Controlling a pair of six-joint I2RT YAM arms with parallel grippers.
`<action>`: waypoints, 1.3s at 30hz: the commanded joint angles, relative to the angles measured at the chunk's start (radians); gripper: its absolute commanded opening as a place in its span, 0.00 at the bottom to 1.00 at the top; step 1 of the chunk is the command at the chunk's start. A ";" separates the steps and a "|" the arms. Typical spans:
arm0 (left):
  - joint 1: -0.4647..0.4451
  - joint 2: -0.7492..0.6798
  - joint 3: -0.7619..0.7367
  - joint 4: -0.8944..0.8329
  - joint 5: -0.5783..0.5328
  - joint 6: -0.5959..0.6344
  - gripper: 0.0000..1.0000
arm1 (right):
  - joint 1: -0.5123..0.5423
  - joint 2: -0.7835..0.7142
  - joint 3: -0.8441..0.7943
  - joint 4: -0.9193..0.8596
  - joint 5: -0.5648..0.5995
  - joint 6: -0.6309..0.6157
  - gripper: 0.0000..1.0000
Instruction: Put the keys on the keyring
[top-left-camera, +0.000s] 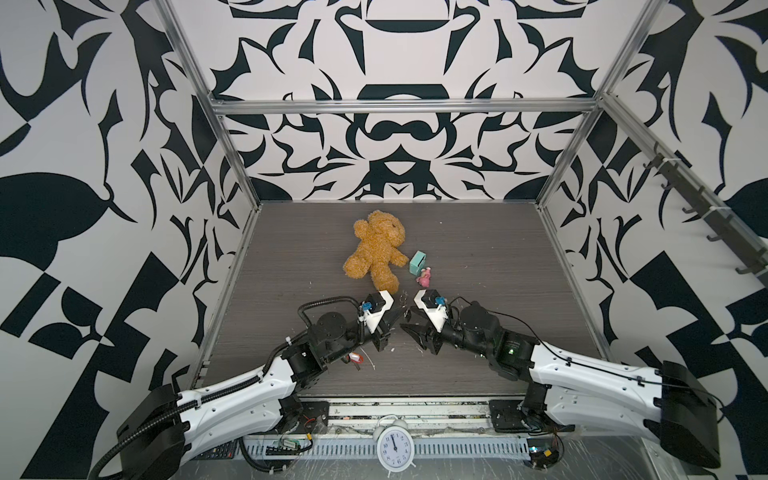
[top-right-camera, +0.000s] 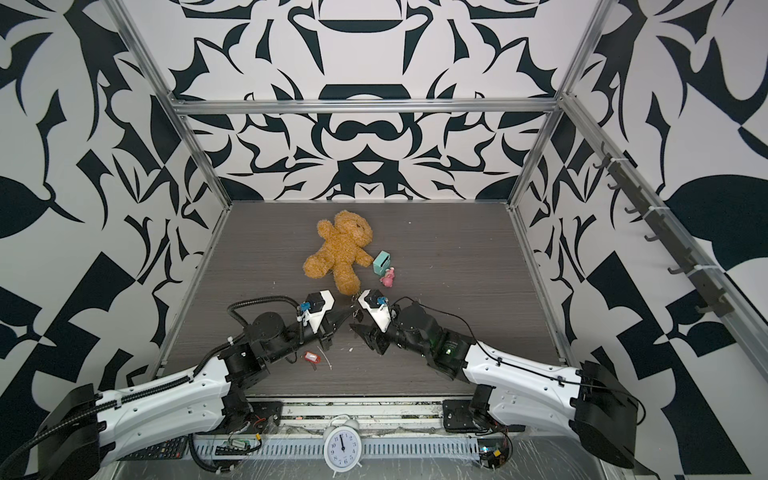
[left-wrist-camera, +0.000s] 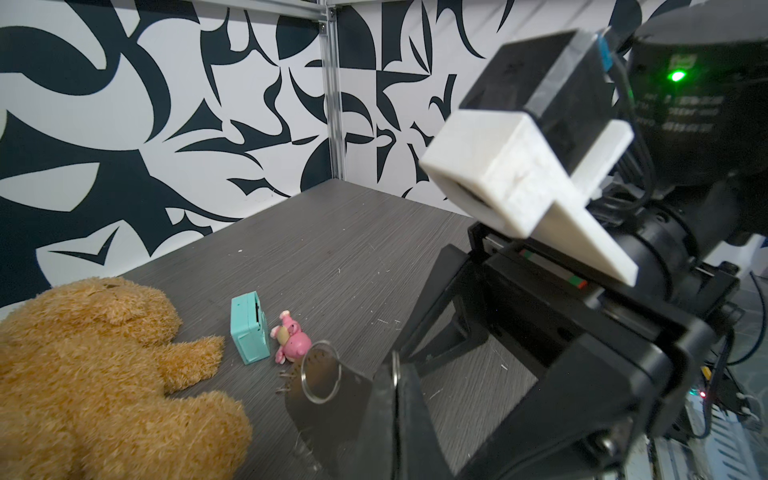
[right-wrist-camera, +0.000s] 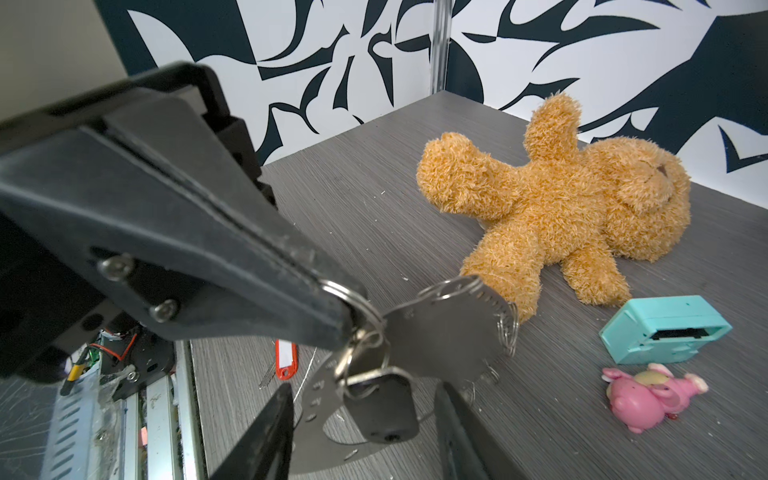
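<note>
Keyring (right-wrist-camera: 368, 309) of thin silver metal, pinched steady in our left gripper (right-wrist-camera: 332, 307), presents the black oblong fob (right-wrist-camera: 384, 409) hanging at six o'clock to our half-open right gripper (right-wrist-camera: 365, 384).

Soft, even light leaves only faint shadows beneath the teddy bear (top-left-camera: 376, 253). Both top views bow at the edges; in the right wrist view the keyring (right-wrist-camera: 337, 289) glints and the near foreground blurs.

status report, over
Left tool shut on keyring. Right tool open, astride hanging black fob. Red tag loose on table. Teddy bear close behind.
</note>
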 joint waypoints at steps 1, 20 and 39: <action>-0.004 -0.033 0.002 0.067 0.043 -0.014 0.00 | 0.004 0.011 0.033 -0.017 0.054 -0.023 0.51; -0.002 -0.094 -0.028 0.036 -0.212 -0.026 0.00 | 0.017 -0.034 0.021 -0.024 0.104 -0.033 0.60; -0.002 -0.018 0.004 0.036 -0.135 -0.020 0.00 | 0.015 -0.314 -0.105 0.003 0.528 0.047 0.71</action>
